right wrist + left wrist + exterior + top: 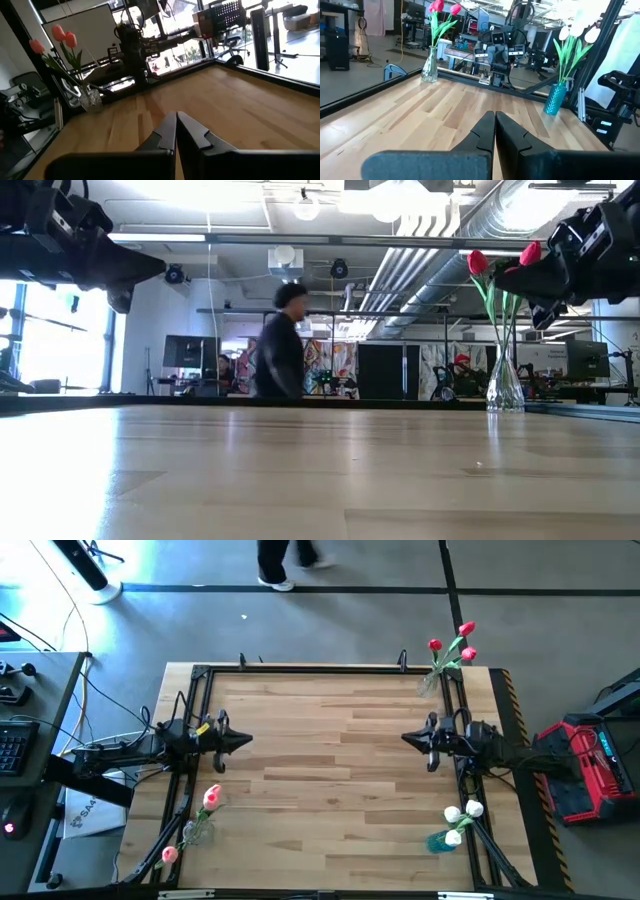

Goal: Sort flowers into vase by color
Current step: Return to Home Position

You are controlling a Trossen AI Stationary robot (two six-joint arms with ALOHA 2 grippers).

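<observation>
The left tool (241,740) is held closed and empty over the wooden table (330,790), with long-stemmed pink tulips (212,796) in a clear glass vase (197,831) beside its arm. The right tool (408,739), likewise closed, is flanked by red tulips (467,631) and white tulips (473,808). The colours are kept apart, so sorting is judged finished.

I log from my station: wooden plank worktop (340,790), bordered by a black frame (320,668); red-and-black case (590,765) on the floor to its right; keyboard (12,745) on a desk at left; person (282,345) in dark clothing beyond the far edge.
</observation>
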